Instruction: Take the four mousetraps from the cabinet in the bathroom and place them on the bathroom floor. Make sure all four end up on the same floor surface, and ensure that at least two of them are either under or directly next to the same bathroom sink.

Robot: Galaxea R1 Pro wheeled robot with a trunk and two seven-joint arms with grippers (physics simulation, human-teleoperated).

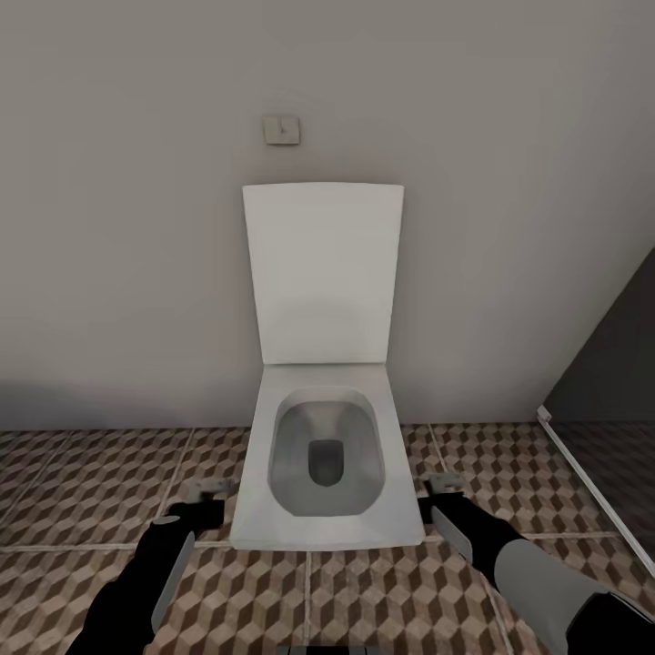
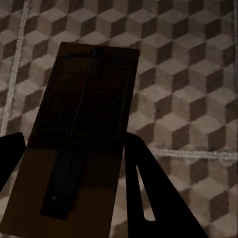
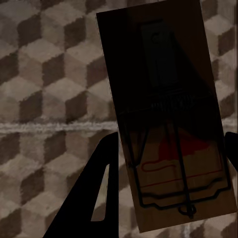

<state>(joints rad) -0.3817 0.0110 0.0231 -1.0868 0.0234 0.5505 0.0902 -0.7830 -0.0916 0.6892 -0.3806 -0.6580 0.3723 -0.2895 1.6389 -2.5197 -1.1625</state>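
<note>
A: Report the left side first.

B: In the head view the left gripper [image 1: 211, 492] sits low over the bathroom floor [image 1: 82, 491], just beside the left edge of the toilet bowl [image 1: 323, 455]. In the left wrist view the jaws are closed on a mousetrap [image 2: 82, 144]: a dark brown board with a thin wire frame, seated between the two black fingers [image 2: 158, 198] and held above the cube-pattern tiles [image 2: 188, 74]. A pale grout line crosses the tiles beyond it.

A: Centre of the head view?

B: A white square toilet stands against the grey wall [image 1: 118, 227], its lid [image 1: 323, 273] raised upright. A small square flush plate [image 1: 282, 130] is mounted on the wall above the lid.

A: Right side?

B: The right gripper [image 1: 442, 485] sits just beside the right edge of the bowl, also low over the floor. In the right wrist view its jaws grip a second mousetrap [image 3: 168, 124]; this board shows a red printed mark under the wire frame, and one black finger [image 3: 94, 198] lies along its edge. Further right in the head view, a dark panel [image 1: 609, 364] with a pale bottom rail borders the tiles.
</note>
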